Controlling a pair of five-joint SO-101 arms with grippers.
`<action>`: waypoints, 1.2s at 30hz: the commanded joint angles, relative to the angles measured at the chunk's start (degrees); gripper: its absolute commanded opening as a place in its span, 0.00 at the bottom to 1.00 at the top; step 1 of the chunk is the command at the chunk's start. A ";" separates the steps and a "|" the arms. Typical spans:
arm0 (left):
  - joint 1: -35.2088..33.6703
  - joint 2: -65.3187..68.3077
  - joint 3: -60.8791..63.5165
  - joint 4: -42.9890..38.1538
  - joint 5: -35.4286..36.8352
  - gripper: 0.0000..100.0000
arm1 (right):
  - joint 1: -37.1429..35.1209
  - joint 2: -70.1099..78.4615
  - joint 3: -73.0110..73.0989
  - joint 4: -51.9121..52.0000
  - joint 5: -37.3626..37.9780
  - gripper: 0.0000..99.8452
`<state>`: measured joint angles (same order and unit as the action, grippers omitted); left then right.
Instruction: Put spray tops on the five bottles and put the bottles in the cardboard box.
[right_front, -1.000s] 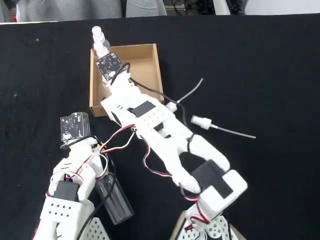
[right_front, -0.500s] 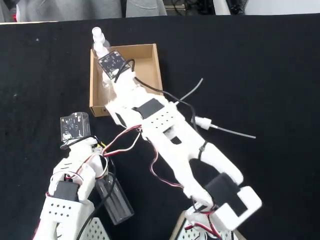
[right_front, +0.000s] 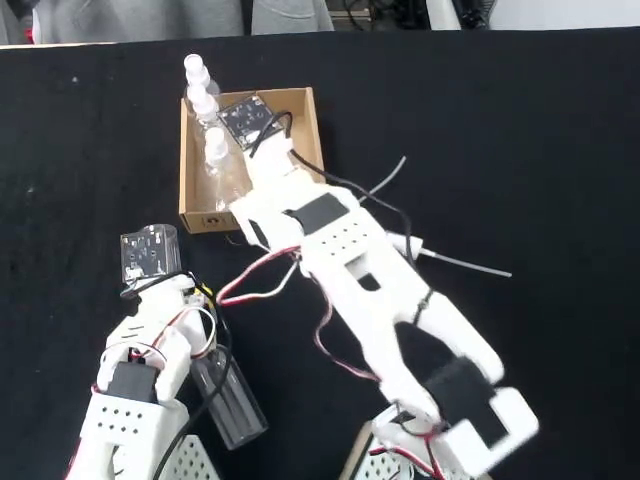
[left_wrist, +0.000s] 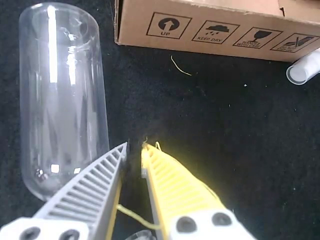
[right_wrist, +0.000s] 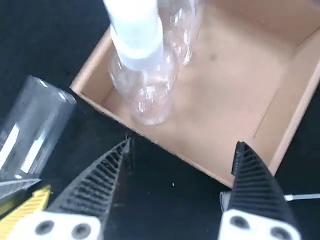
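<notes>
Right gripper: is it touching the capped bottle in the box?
Apart. The right wrist view shows the right gripper open, with box wall between its fingertips and the bottle.

A black table (right_front: 520, 130) spans the scene; beyond its far edge sit dark cables (right_front: 395, 12) and a white surface (right_front: 565, 12).

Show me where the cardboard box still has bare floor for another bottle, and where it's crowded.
Free: the floor of the cardboard box along its right wall in the high view, between that wall and the open right gripper. Crowded: the left wall, where bottles with tops stand in a row.
</notes>
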<state>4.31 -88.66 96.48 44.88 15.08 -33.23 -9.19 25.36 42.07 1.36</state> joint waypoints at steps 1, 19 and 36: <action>-0.40 -0.26 1.45 0.26 -0.09 0.04 | 1.67 -7.34 0.75 0.35 0.18 0.26; -0.40 -0.26 1.45 0.26 -0.09 0.04 | 1.76 -21.93 4.44 9.14 0.18 0.26; -0.40 -0.26 1.45 0.26 -0.09 0.04 | 1.76 -33.01 4.53 24.79 0.18 0.26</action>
<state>4.31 -88.66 96.48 44.88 15.08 -33.23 -39.08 30.11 64.92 1.36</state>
